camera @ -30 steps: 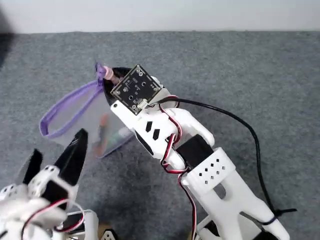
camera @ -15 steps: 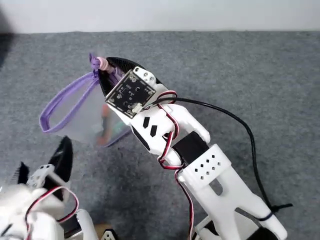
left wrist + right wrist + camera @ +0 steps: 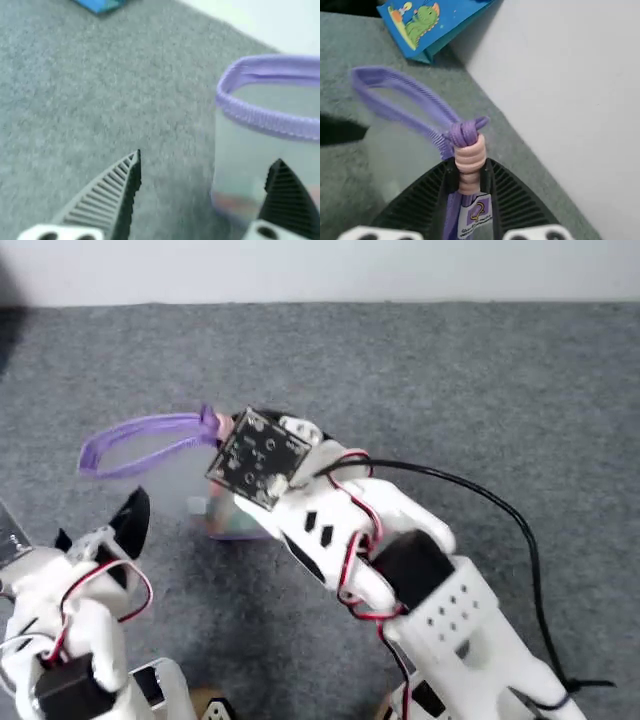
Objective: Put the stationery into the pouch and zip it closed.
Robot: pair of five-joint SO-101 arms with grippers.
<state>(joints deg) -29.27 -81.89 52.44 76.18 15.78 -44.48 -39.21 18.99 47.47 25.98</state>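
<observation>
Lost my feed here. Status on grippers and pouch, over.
Right gripper shut on pink zipper pull. Left gripper open, beside pouch. Pouch mouth not yet zipped, stationery inside. Blue card well apart.

Both arms are white printed plastic. Right arm (image 3: 400,570), centre to lower right of the high view: black servo (image 3: 405,558), red/white/black wire bundle (image 3: 350,540), thick black cable (image 3: 500,508), bracket (image 3: 450,602) with a grid of small holes, square black camera board (image 3: 258,458). Left arm (image 3: 70,610), lower left: same white shell, red wires (image 3: 135,590). Right gripper (image 3: 467,167) and left gripper (image 3: 206,160): black ribbed fingers (image 3: 520,205), white bases (image 3: 365,232).
</observation>
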